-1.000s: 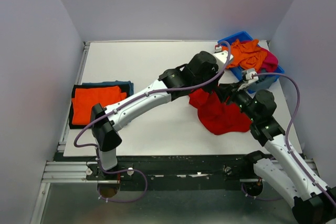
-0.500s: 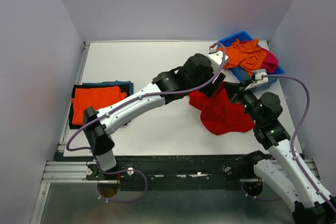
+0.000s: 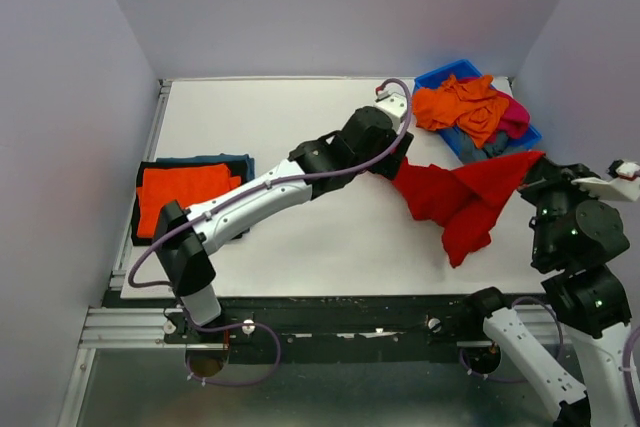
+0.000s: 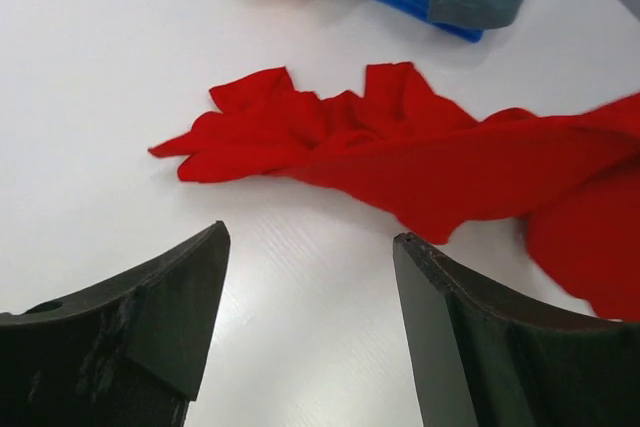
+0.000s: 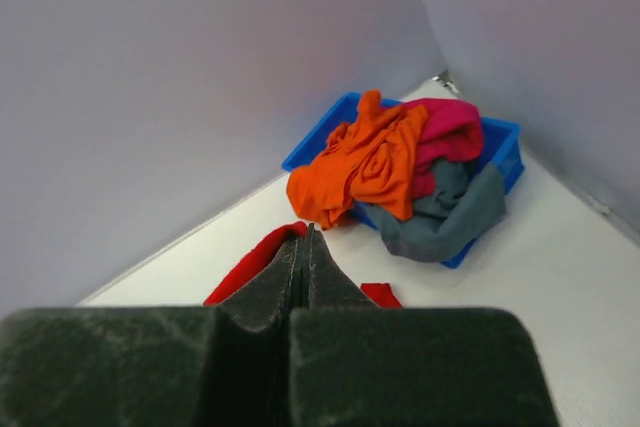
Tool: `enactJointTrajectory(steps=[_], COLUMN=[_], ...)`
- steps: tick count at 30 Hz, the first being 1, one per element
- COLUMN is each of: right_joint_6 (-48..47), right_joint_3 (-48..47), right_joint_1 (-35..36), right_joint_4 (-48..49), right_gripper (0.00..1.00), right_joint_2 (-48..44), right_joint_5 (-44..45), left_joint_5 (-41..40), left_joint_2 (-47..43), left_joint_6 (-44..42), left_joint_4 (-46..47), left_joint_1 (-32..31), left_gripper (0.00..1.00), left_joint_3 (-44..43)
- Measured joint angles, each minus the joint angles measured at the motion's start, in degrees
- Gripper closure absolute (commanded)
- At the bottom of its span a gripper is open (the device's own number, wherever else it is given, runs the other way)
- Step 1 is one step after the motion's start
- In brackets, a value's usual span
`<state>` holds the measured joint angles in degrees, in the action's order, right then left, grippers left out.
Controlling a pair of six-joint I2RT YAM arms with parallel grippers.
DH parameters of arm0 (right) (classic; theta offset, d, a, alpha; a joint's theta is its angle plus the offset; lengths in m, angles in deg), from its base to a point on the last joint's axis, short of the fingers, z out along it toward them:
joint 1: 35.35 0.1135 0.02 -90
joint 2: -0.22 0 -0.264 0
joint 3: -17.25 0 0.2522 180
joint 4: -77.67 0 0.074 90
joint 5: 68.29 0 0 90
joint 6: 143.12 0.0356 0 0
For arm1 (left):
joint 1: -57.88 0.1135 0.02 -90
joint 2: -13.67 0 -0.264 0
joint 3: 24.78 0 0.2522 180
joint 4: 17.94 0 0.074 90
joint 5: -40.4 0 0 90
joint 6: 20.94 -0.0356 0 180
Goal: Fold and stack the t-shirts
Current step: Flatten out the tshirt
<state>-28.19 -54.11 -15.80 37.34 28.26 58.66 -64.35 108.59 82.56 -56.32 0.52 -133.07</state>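
Note:
The large red t-shirt (image 3: 455,197) is stretched from mid-table up toward the right, one end lifted. My right gripper (image 3: 533,167) is shut on that raised end, and in the right wrist view red cloth (image 5: 250,265) shows at the closed fingertips (image 5: 303,239). My left gripper (image 4: 310,247) is open just short of the shirt's crumpled left end (image 4: 300,132), with bare table between its fingers. From above, the left gripper (image 3: 392,165) sits at the shirt's left tip. An orange t-shirt (image 3: 180,192) lies folded on darker ones at the far left.
A blue bin (image 3: 520,137) at the back right holds a crumpled orange shirt (image 3: 462,105), a magenta one (image 3: 515,117) and a grey one (image 5: 440,217). Grey walls enclose the table on three sides. The left arm stretches diagonally across the table.
The left gripper opened, let go of the red t-shirt and drew back left. The right gripper shut on the shirt and pulled it right and upward, stretching it out.

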Motion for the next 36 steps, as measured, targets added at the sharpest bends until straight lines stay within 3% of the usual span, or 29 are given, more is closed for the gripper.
enactJointTrajectory(steps=[9, 15, 26, 34, 36], right_joint_6=[0.59, 0.55, 0.52, 0.55, 0.55], right_joint_3=[-3.50, -3.28, -1.36, -0.96, -0.94], right_joint_1=[0.00, 0.00, 0.00, 0.00, 0.00], right_joint_4=[-9.27, -10.58, -10.71, -10.71, -10.71], right_gripper=[0.99, 0.99, 0.99, 0.99, 0.99], right_joint_2=[-2.86, -4.48, -4.48, -4.48, -4.48], right_joint_5=[6.86, 7.98, 8.63, 8.61, 8.61], left_joint_5=[5.07, 11.21, 14.49, 20.22, 22.64], left_joint_2=[9.90, 13.77, 18.53, 22.40, 22.80], left_joint_6=[9.33, 16.98, 26.12, 29.99, 31.52], left_joint_4=[-0.33, 1.38, 1.95, 4.37, 6.23], left_joint_1=[8.81, 13.84, 15.34, 15.67, 15.76], left_gripper=[0.30, 0.30, 0.27, 0.37, 0.53], left_joint_3=[0.31, 1.64, 6.47, 9.62, 10.60])
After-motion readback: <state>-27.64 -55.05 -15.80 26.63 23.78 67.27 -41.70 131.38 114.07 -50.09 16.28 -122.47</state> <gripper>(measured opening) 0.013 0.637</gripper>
